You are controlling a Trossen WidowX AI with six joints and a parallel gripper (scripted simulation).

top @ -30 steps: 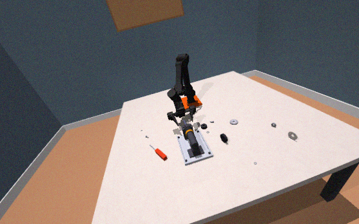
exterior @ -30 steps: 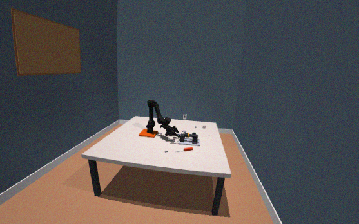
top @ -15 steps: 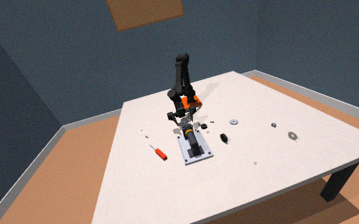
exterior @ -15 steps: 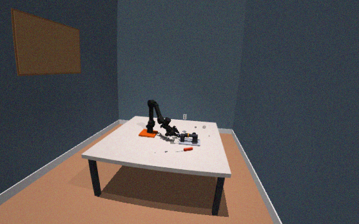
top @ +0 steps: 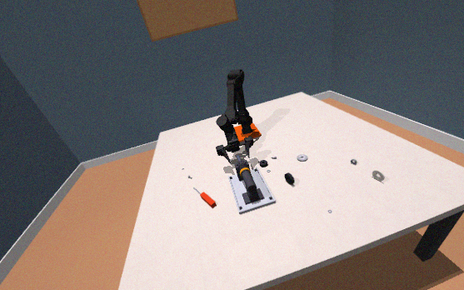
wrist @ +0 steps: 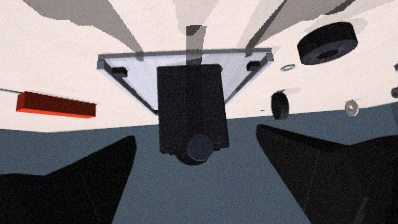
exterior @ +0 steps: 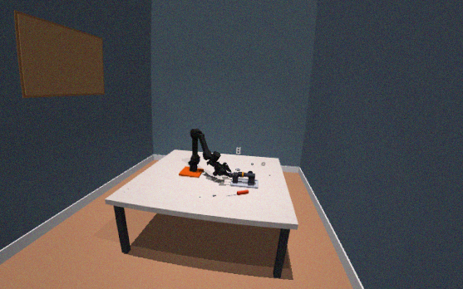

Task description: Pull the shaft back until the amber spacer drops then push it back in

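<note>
A dark shaft lies level across two black blocks on a pale base plate (top: 236, 189) (wrist: 142, 82). The amber spacer (top: 245, 168) (exterior: 243, 174) sits on it between the blocks; it is hidden in the wrist view. Other spacers cannot be told apart from the dark shaft. The near block (wrist: 187, 95) and the round shaft end (wrist: 200, 148) face the wrist camera. The far block (top: 253, 195) (exterior: 251, 179) stands at the other end. My gripper (top: 240, 160) (exterior: 229, 173) (wrist: 197, 135) is open and empty, its fingers on either side of the shaft end, with gaps on both sides.
A red screwdriver (top: 207, 199) (exterior: 243, 193) (wrist: 56, 106) lies on one side of the plate. On the other lie a black ring (top: 263, 163) (wrist: 345, 37), a black disc (top: 289, 178) (wrist: 280, 105) and several small parts. The arm stands on an orange base (exterior: 190, 172).
</note>
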